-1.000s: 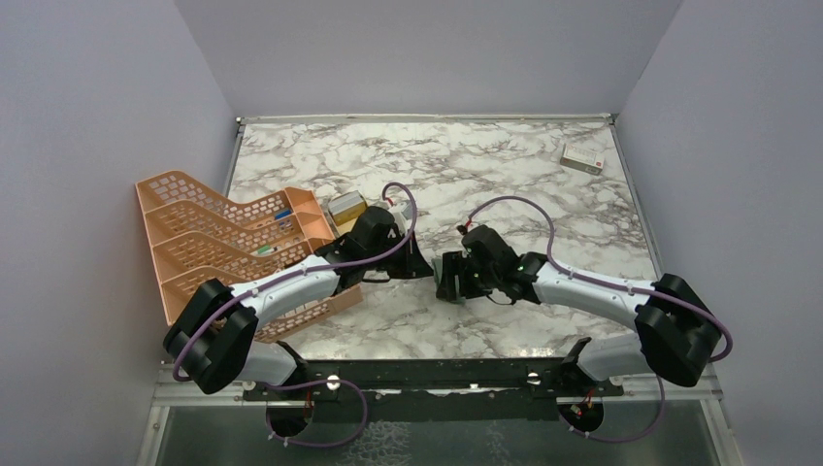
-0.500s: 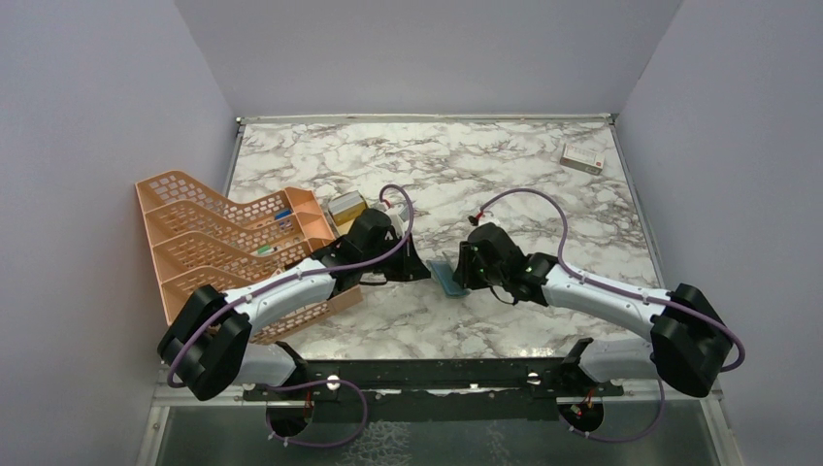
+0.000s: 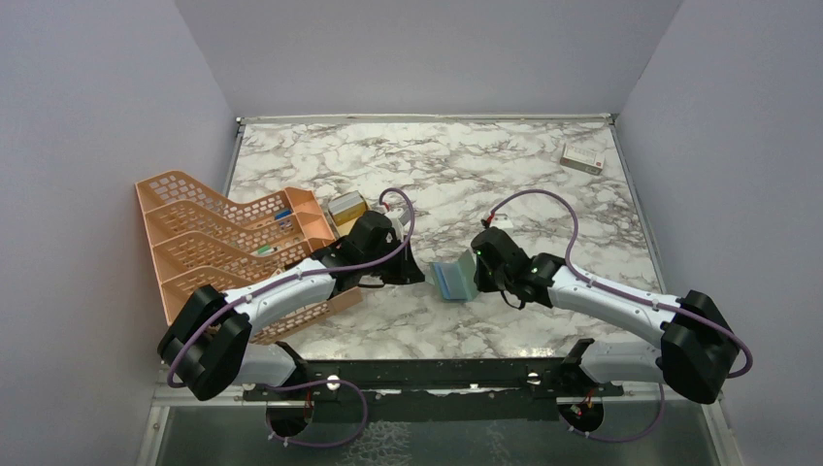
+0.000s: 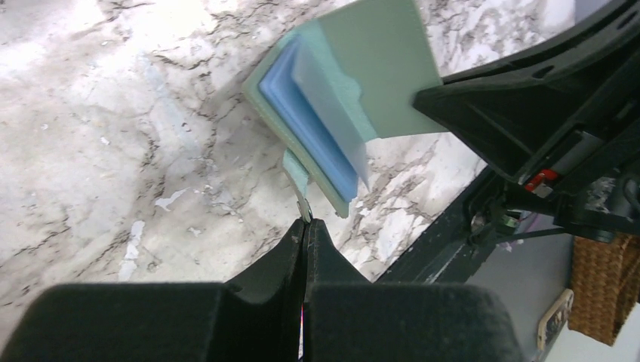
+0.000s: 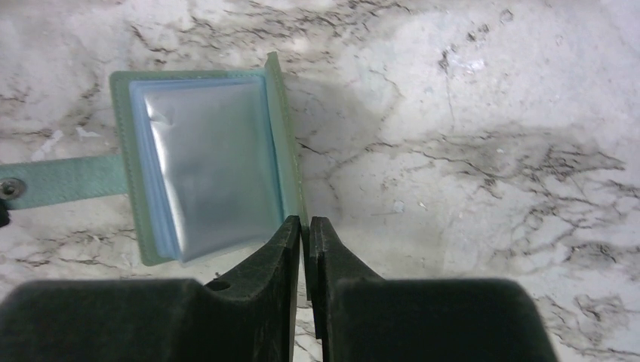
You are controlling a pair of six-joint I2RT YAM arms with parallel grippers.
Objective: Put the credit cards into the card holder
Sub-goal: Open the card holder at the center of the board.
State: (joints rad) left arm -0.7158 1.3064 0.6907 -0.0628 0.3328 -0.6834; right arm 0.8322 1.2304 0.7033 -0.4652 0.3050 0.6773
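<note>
left gripper [image 4: 306, 224]: clamped on card holder [image 5: 204, 166] snap tab [image 4: 296, 172]
right gripper [image 5: 305, 225]: pinching cover edge
tip: spread slowly, keep pockets facing up

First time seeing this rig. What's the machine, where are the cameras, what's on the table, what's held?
Two robot arms are bolted at the table's near edge, each ending in a two-finger gripper. The wide picture comes from a fixed camera above and behind them; the other two come from cameras on the wrists. On the marble table stand an orange mesh rack and a small white box. The left gripper pinches the card holder's snap tab; the right gripper pinches its cover, holding it open.
</note>
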